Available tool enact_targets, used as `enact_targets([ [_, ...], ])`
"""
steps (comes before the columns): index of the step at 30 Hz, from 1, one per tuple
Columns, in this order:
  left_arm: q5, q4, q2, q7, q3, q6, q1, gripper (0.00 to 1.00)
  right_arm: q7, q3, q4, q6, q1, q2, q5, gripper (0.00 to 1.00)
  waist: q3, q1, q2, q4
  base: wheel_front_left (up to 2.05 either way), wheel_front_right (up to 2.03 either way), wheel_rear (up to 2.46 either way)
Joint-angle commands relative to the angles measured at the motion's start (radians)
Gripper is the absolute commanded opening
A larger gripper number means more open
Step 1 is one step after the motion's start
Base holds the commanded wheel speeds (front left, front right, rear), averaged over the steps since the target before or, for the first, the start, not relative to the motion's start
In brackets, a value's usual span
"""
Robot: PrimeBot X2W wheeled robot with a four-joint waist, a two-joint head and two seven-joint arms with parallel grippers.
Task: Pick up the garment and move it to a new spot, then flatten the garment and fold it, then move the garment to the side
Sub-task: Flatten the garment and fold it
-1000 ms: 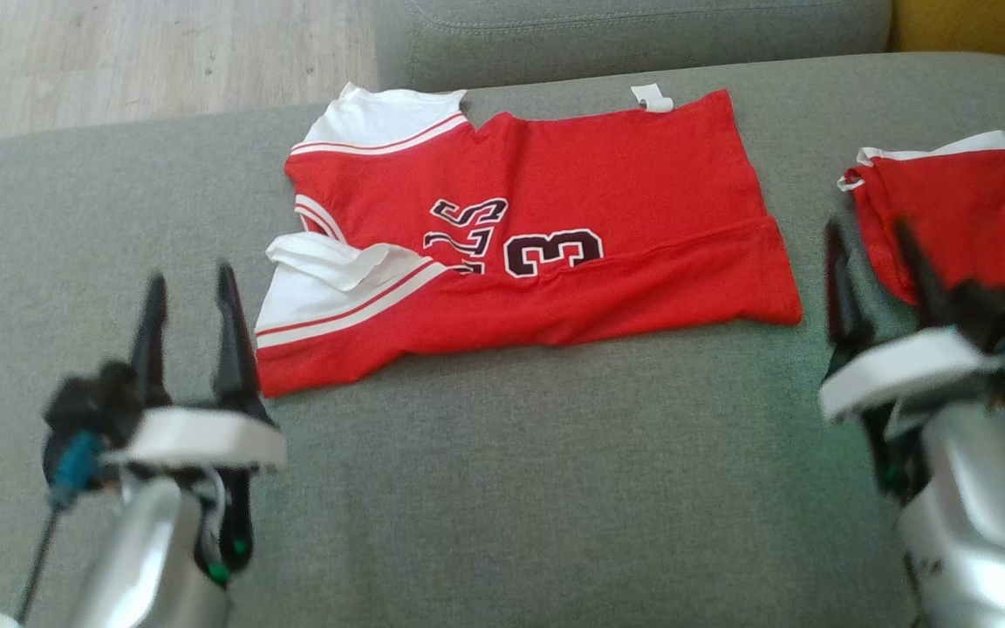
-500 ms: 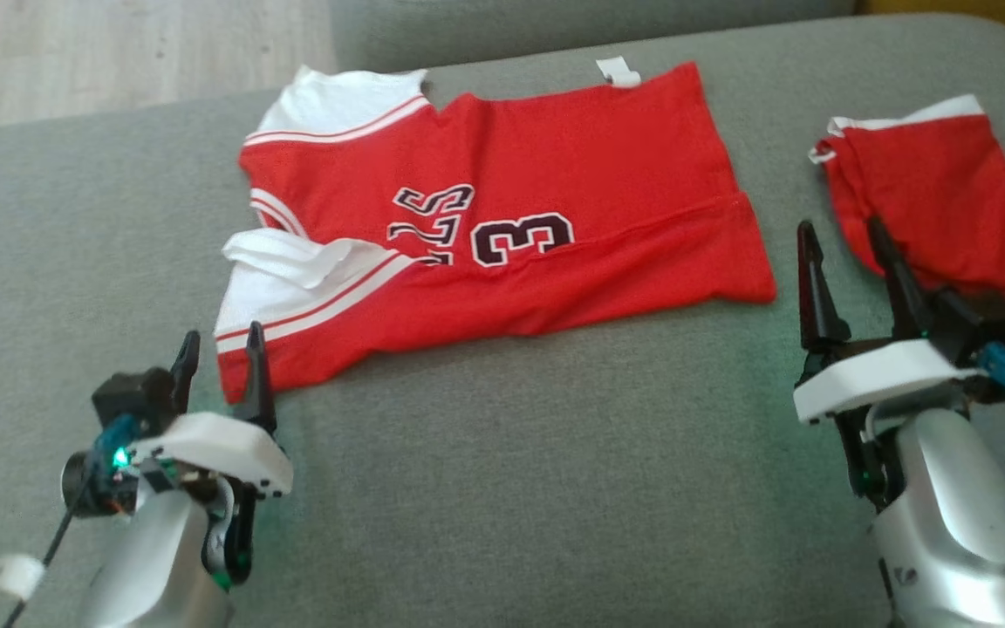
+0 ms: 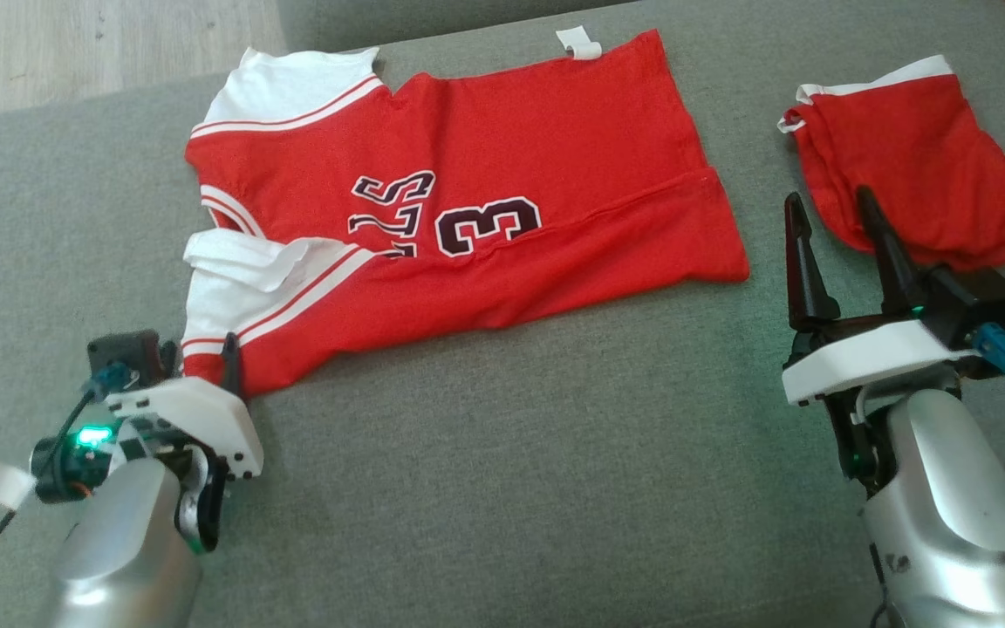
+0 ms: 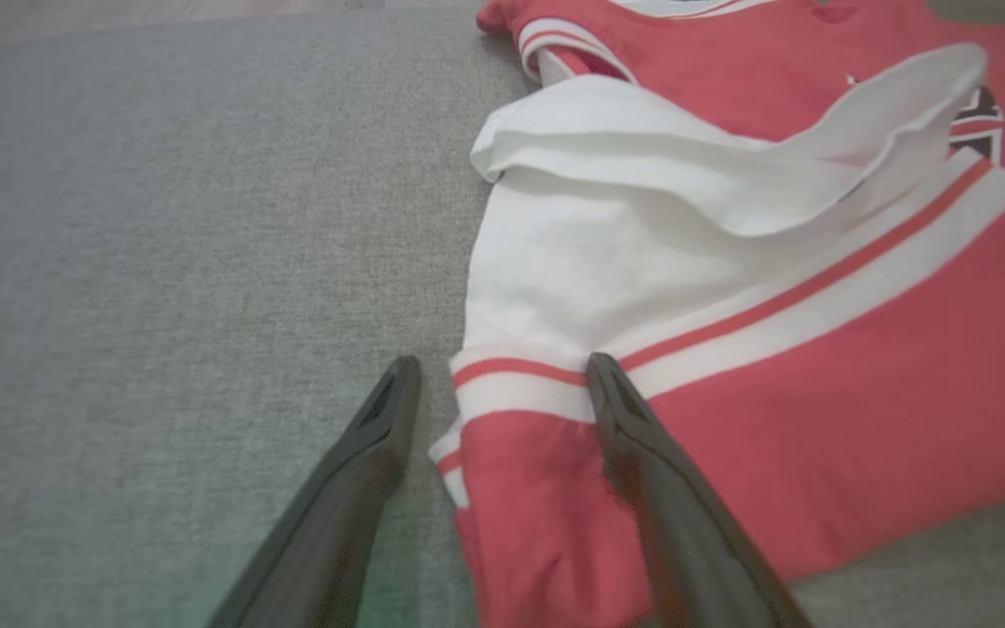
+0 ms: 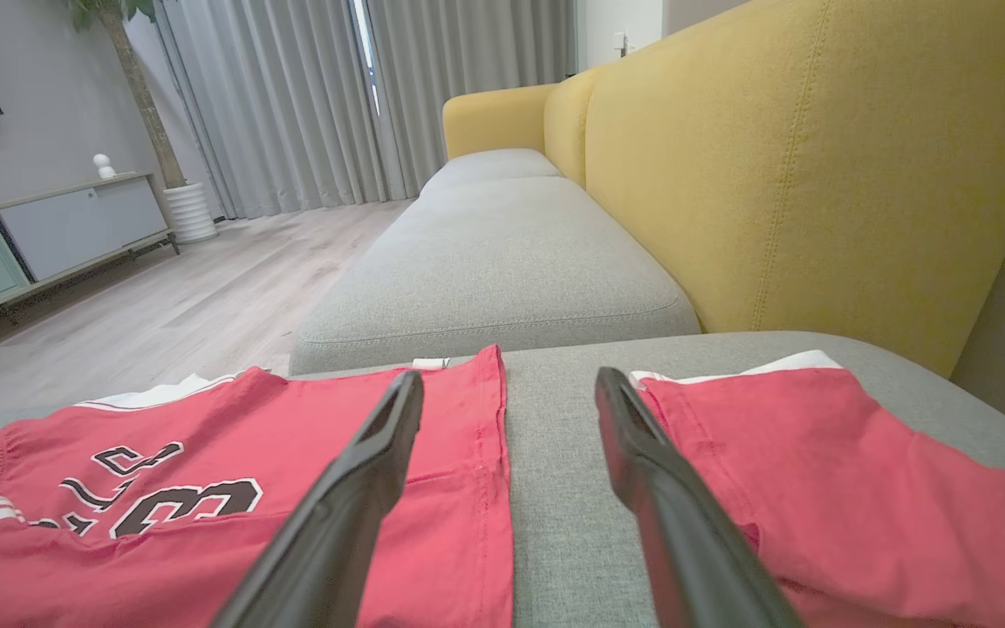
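Note:
The garment, a red jersey with white sleeves and dark lettering, lies spread on the grey cushion, its near long edge folded over. My left gripper is open and tilted down at the jersey's near left corner, one finger on the cushion and the other over the red and white hem. My right gripper is open and empty, hovering between the jersey's right edge and the red shorts.
The red shorts with a white waistband lie at the cushion's right end. A yellow sofa back rises on the right, another grey cushion lies beyond, and wood floor shows past the far left edge.
The head camera has shifted, moving the whole scene left and up. My left gripper has tipped forward and down onto the jersey's near left corner. The right gripper stays raised.

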Motion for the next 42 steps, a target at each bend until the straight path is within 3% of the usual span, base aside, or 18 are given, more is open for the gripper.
enact_targets([
  [1,0.012,0.017,0.027,0.033,0.004,-0.006,0.003,1.0,-0.003,0.022,-0.037,0.004,-0.032,0.013,-0.004,1.0,-0.001,0.0,-0.0001,0.0,0.0,0.0,0.0],
  [3,0.013,0.029,0.024,0.065,-0.013,-0.022,0.003,1.0,-0.004,0.023,-0.036,0.004,-0.037,0.015,-0.002,1.0,-0.004,0.0,-0.0001,0.0,0.0,0.0,0.0],
  [4,0.013,0.032,0.022,0.085,-0.026,-0.038,0.005,0.94,-0.004,0.026,-0.035,0.004,-0.042,0.017,0.0,1.0,-0.008,0.0,-0.0001,0.001,0.0,0.0,0.0],
  [5,0.012,0.032,0.022,0.091,-0.03,-0.045,0.006,0.38,-0.004,0.028,-0.033,0.004,-0.044,0.017,0.0,1.0,-0.01,0.0,-0.0001,0.002,0.0,0.0,0.0],
  [6,0.011,0.028,0.022,0.089,-0.032,-0.049,0.006,0.0,-0.004,0.028,-0.032,0.004,-0.047,0.018,0.0,1.0,-0.013,0.0,-0.0001,0.003,0.0,0.0,0.0],
  [13,-0.002,-0.05,0.021,-0.03,-0.006,-0.044,-0.007,0.0,0.024,0.006,0.001,0.004,-0.056,0.011,-0.017,1.0,-0.028,0.0,-0.0001,0.024,0.0,0.0,0.0],
  [21,0.014,-0.16,0.028,-0.186,0.011,-0.025,-0.022,0.0,0.137,-0.045,0.103,0.004,-0.087,0.016,-0.073,1.0,-0.031,0.0,-0.0001,0.061,0.0,0.0,0.0],
  [31,0.025,-0.204,0.023,-0.177,-0.025,-0.037,-0.031,0.0,0.273,-0.112,0.285,0.004,-0.175,0.039,-0.117,1.0,-0.005,0.0,-0.0001,0.102,0.0,0.0,0.0],
  [41,0.029,-0.219,0.024,-0.187,-0.04,-0.034,-0.039,0.0,0.363,-0.112,0.438,0.004,-0.231,0.048,-0.141,1.0,0.01,0.0,-0.0001,0.122,0.0,0.0,0.0],
  [42,0.029,-0.219,0.024,-0.187,-0.042,-0.034,-0.039,0.0,0.375,-0.112,0.454,0.004,-0.235,0.048,-0.141,0.94,0.01,0.0,-0.0001,0.123,0.0,0.0,0.0],
])
